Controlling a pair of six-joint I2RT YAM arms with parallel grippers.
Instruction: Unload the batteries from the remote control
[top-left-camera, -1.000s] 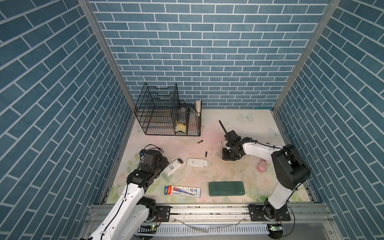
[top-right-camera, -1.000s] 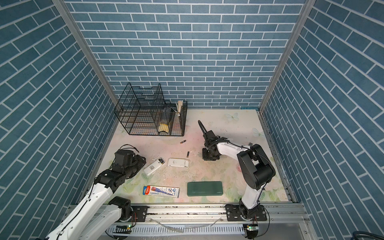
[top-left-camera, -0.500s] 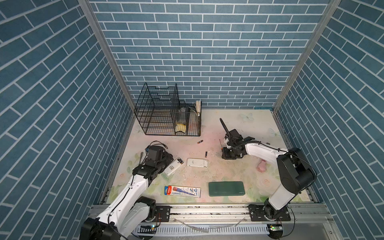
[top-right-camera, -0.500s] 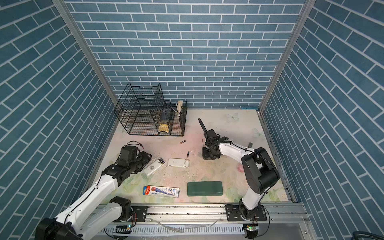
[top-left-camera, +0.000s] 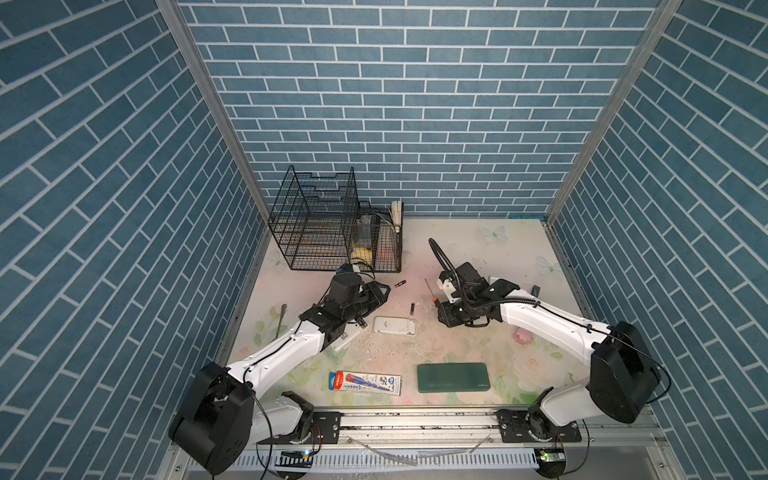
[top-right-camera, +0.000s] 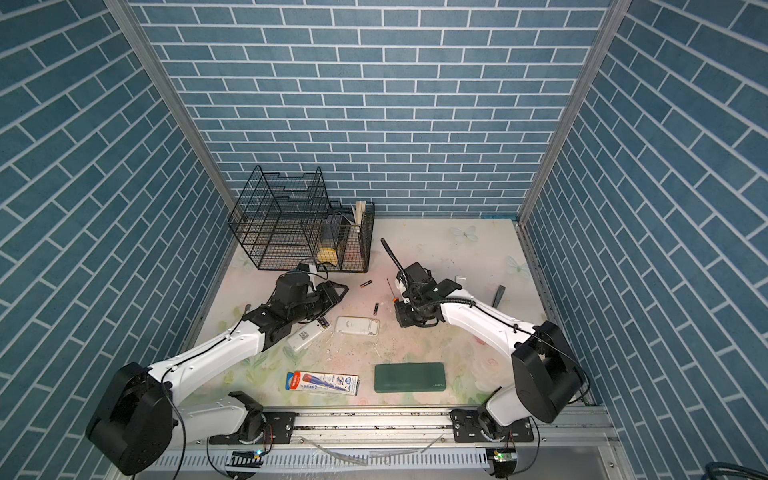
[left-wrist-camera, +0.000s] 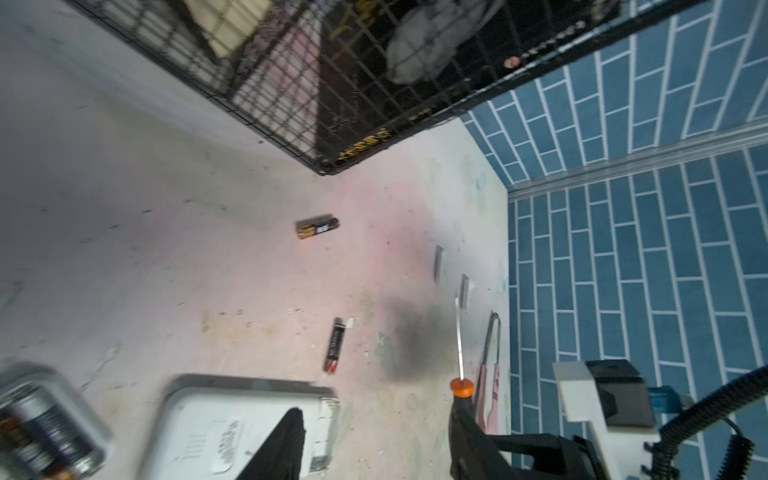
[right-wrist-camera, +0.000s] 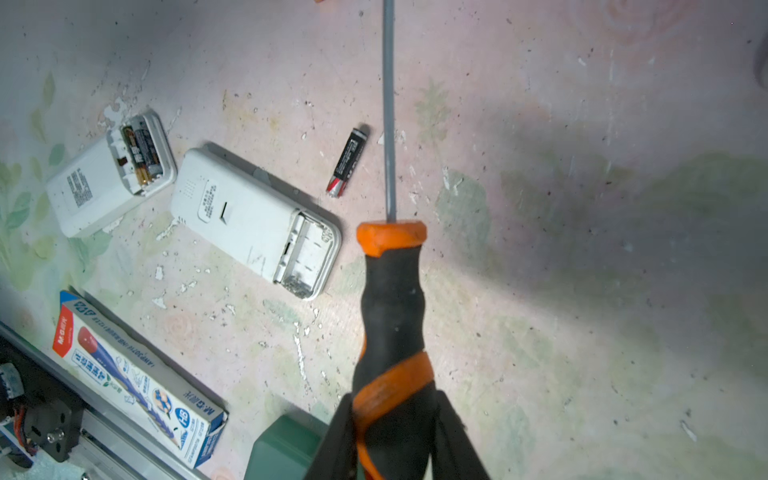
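Two white remote controls lie face down mid-table. The larger remote (top-left-camera: 395, 326) (right-wrist-camera: 253, 224) has an empty, uncovered battery bay. The smaller remote (top-right-camera: 305, 334) (right-wrist-camera: 110, 174) holds batteries (right-wrist-camera: 141, 153) in its open bay and lies partly under my left arm. Two loose batteries rest on the table, one (top-left-camera: 400, 284) (left-wrist-camera: 318, 227) near the wire basket and one (top-left-camera: 412, 308) (right-wrist-camera: 349, 162) just behind the larger remote. My left gripper (top-left-camera: 380, 291) (left-wrist-camera: 374, 449) hovers open and empty between remotes and batteries. My right gripper (top-left-camera: 451, 316) (right-wrist-camera: 395, 436) is shut on the orange-and-black screwdriver (right-wrist-camera: 392, 299).
A black wire basket (top-left-camera: 316, 224) stands at the back left. A blue-and-white pen box (top-left-camera: 365, 382) and a green case (top-left-camera: 453, 377) lie near the front edge. Pink-handled tweezers (left-wrist-camera: 490, 353) lie beyond the screwdriver, and a thin tool (top-left-camera: 282, 320) lies by the left wall.
My left arm has reached forward and to the right, carrying its open gripper over the smaller remote toward the loose batteries. The right arm with the screwdriver has risen and shifted a little.
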